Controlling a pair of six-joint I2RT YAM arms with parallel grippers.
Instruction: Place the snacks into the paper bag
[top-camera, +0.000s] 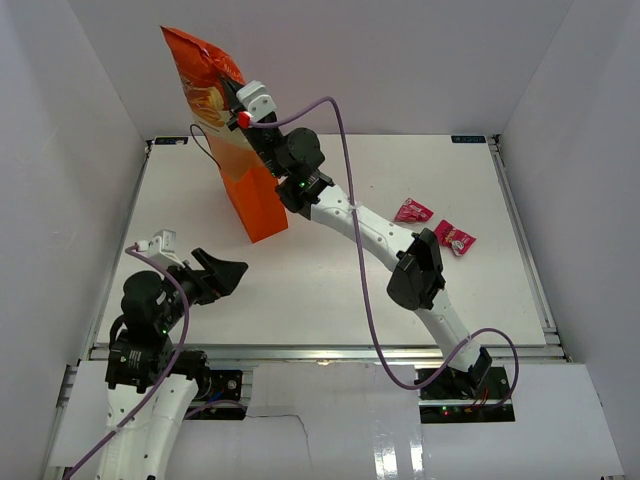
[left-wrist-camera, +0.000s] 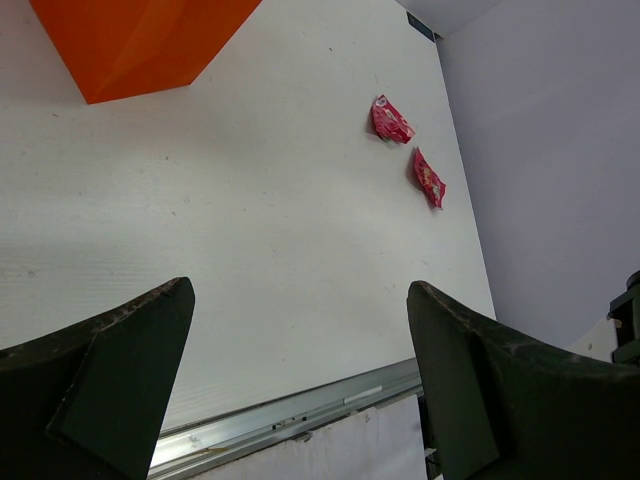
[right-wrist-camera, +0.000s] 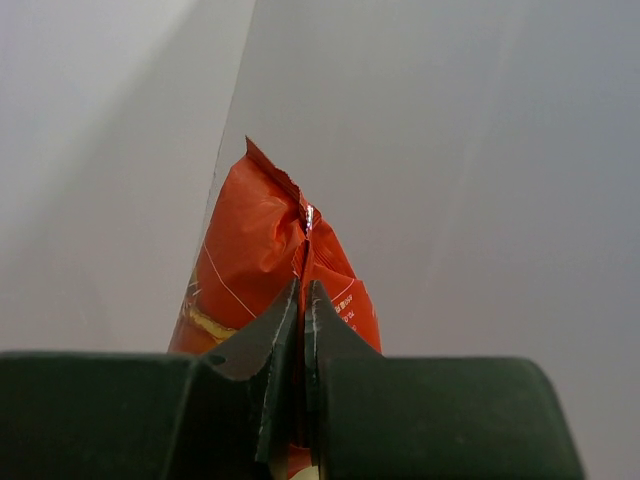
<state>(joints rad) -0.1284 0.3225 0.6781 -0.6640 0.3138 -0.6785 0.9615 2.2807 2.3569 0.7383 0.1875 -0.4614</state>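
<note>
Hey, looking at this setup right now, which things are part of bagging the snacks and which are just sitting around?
Part of the job:
chip bag, pinched in the right claw
paper bag
pink packets, lying on the table
left claw, open and empty

Just there:
purple cable
white walls

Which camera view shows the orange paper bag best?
The top external view: the paper bag shows there almost whole, its top partly hidden by the chip bag. The left wrist view shows only its lower part. The right wrist view shows none of it.
</note>
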